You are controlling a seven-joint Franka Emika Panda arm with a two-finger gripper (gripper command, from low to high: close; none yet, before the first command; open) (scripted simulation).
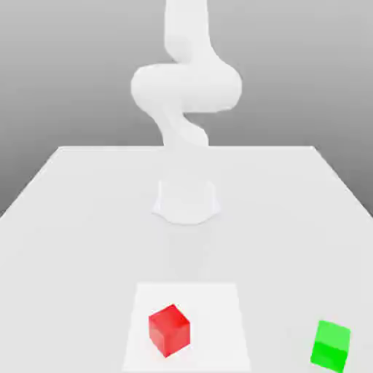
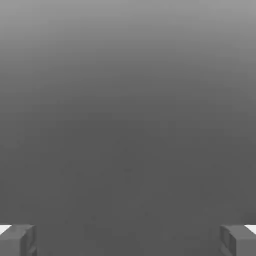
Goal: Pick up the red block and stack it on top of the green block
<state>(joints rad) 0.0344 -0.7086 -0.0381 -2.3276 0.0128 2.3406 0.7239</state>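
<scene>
The desk [image 1: 87, 255] is pale, smooth and flat, and it narrows toward its straight far edge. A brighter white square [image 1: 215, 328] lies on it near the front. On that square, toward the exterior view's left, sits the red block [image 1: 170, 331], turned at an angle. The green block [image 1: 331, 345] rests on the desk itself, well apart from the square, toward the exterior view's right, slightly turned.
</scene>
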